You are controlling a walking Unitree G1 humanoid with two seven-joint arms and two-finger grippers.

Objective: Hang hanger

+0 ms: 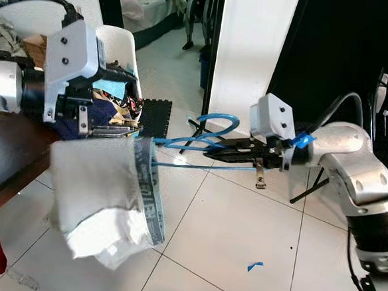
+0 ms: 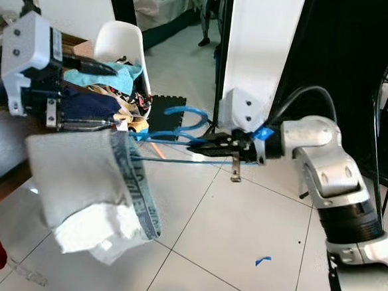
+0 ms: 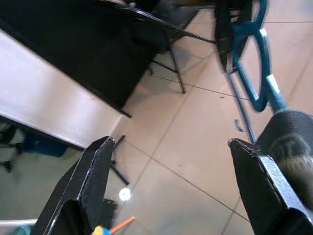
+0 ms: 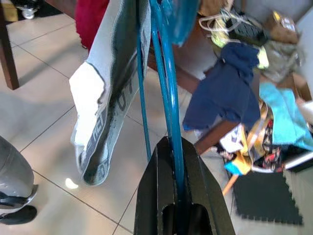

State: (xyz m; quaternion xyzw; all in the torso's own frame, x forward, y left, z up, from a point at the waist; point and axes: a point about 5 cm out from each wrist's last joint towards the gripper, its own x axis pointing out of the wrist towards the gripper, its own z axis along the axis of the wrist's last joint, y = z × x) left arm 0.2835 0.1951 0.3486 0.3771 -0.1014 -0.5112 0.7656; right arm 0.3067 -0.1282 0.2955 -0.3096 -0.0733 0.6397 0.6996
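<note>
Currently, the blue hanger is gripped by the right end effector above the tiled floor. Its far end is held inside grey shorts, beside which the left end effector is spread open.

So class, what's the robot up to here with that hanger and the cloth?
The robot is holding a blue hanger out in front of itself, over the tiled floor. Its right pincer is shut on the hanger's wires. A pale garment with a grey waistband hangs from the hanger's far end, just beneath the left pincer, which is open. Behind stand a white chair and a pile of clothes. The hanger is not yet hung on anything.
</note>
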